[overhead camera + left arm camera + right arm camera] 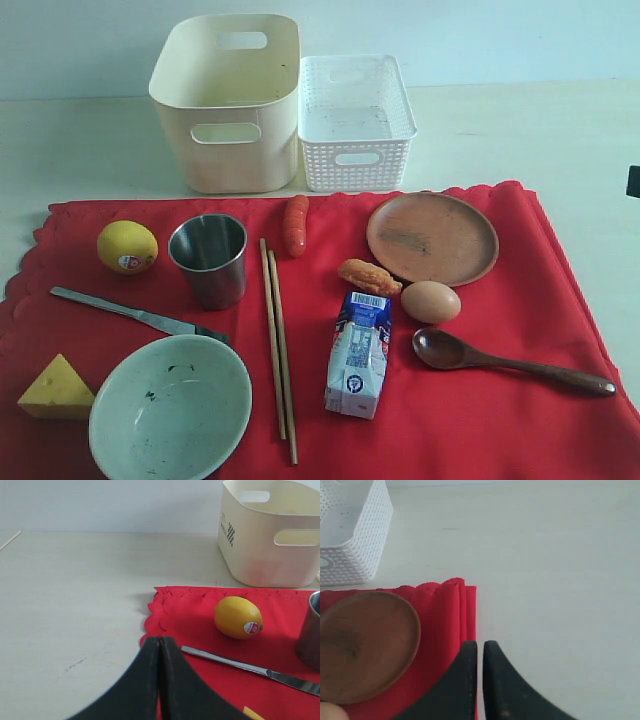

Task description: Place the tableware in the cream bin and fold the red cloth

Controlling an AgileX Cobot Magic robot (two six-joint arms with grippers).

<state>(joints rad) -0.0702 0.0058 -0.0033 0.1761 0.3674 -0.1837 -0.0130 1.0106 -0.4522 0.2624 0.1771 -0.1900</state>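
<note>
- Plainly at the outset: nothing in the bin (pixel 228 150), all 6 pieces of tableware out on the cloth (pixel 480 420), itself spread flat on the counter (pixel 560 130).
- Left claw (pixel 159 646): pressed together, pinching nothing, poised at the cloth's left scalloped edge.
- Right claw (pixel 480 649): all but pressed together, a hairline gap only, pinching nothing, poised at the cloth's right edge.
- Nearest the left claw: knife (pixel 135 314), just ahead of the tips, long axis slanting away toward the cup (pixel 208 258); lemon (pixel 127 246) just beyond it, not for the bin.
- Nearest the right claw: plate (pixel 432 238), just beside the tips, flat on the cloth.
- Judged from that: knife, cup and bowl (pixel 170 408) for the left arm; plate and spoon (pixel 505 362) for the right; chopsticks (pixel 278 345) between the 2 sides, long axis running front to back.
- For the knife, probably a spread claw closing across the thin blade, not along it.
- Bin at the back, left of centre, hard by the basket (pixel 355 150); impossible to tell whether touching. Shorter carry from the left side.
- Only in the exterior view: whole layout, bowl, chopsticks, spoon; only a sliver of the right claw seen there.
- Only in the wrist views: the left claw, and how closed both are.
</note>
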